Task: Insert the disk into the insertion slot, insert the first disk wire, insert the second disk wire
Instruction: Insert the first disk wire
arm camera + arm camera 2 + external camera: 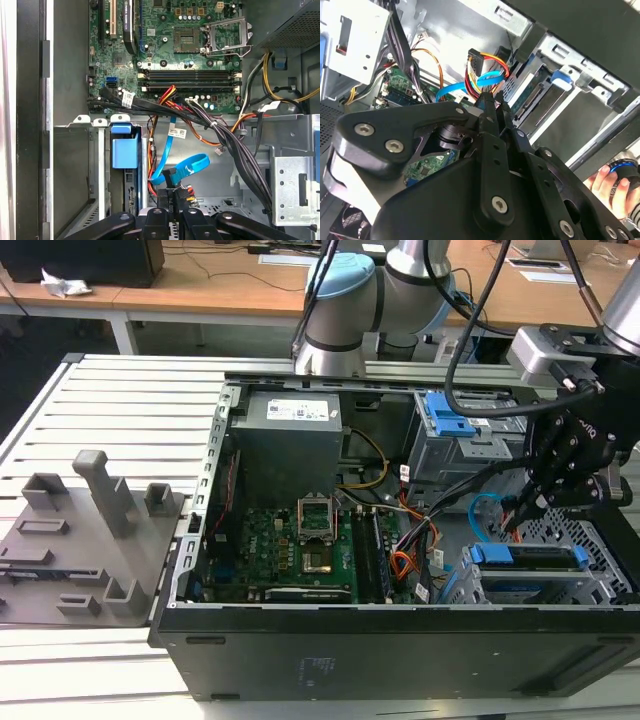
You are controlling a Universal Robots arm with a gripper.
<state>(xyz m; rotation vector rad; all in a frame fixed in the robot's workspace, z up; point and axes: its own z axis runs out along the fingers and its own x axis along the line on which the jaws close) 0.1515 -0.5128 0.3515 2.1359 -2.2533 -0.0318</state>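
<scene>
Blue-framed disk (pixel 528 558) is already sitting in the insertion slot (pixel 592 540), at the computer case's (pixel 400 650) near corner on the exterior view's right. Just beside it the pincer (pixel 492 103) is hovering, fingers together, apparently clamping the first disk wire (pixel 476 61) behind its dark plug. Alongside, the second disk wire (pixel 192 165) is looping, seemingly loose. Step one looking done; both wires left.

- Disk (pixel 527 557): blue carrier end shows; the rest is mostly hidden inside the insertion slot (pixel 585 535).
- Second disk wire (pixel 186 165): plug end partly covered by the tool (pixel 174 195).
- Motherboard (pixel 395 82): largely behind the tool body in the second wrist view.
- Hand (pixel 612 187): cut off at the frame edge.
</scene>
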